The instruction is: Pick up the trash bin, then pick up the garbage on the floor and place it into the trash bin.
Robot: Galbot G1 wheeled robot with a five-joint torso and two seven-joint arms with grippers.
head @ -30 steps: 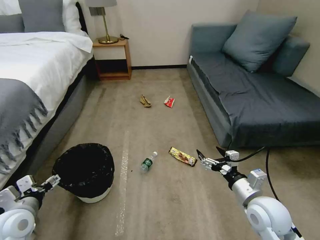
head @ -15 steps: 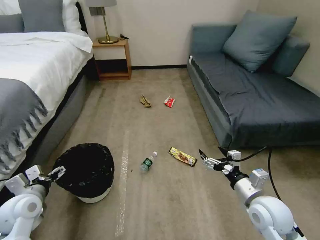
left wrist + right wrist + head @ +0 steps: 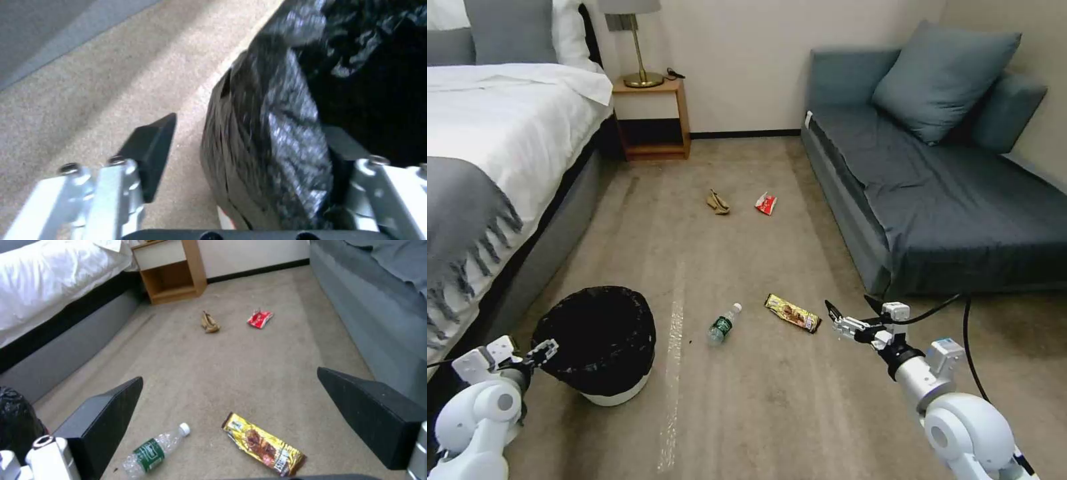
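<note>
The trash bin (image 3: pixel 597 337), a white tub lined with a black bag, stands on the carpet at my lower left. My left gripper (image 3: pixel 546 348) is open at its near rim. In the left wrist view the bin's bagged rim (image 3: pixel 267 133) runs between the spread fingers (image 3: pixel 151 151), one finger outside and one inside. The garbage lies on the floor: a clear bottle (image 3: pixel 724 323), a gold-brown wrapper (image 3: pixel 792 313), a tan scrap (image 3: pixel 718 202) and a red-and-white wrapper (image 3: pixel 766 203). My right gripper (image 3: pixel 832 319) hovers open just right of the gold-brown wrapper (image 3: pixel 265 445), with nothing in it.
A bed (image 3: pixel 487 153) runs along the left and a grey sofa (image 3: pixel 947 200) along the right. A wooden nightstand (image 3: pixel 652 120) with a lamp stands at the far wall. Open carpet lies between them. A black cable (image 3: pixel 964 347) trails by my right arm.
My left arm has reached forward until its gripper straddles the bin's rim. The right gripper drifted slightly right and down. Bin and litter stay put.
</note>
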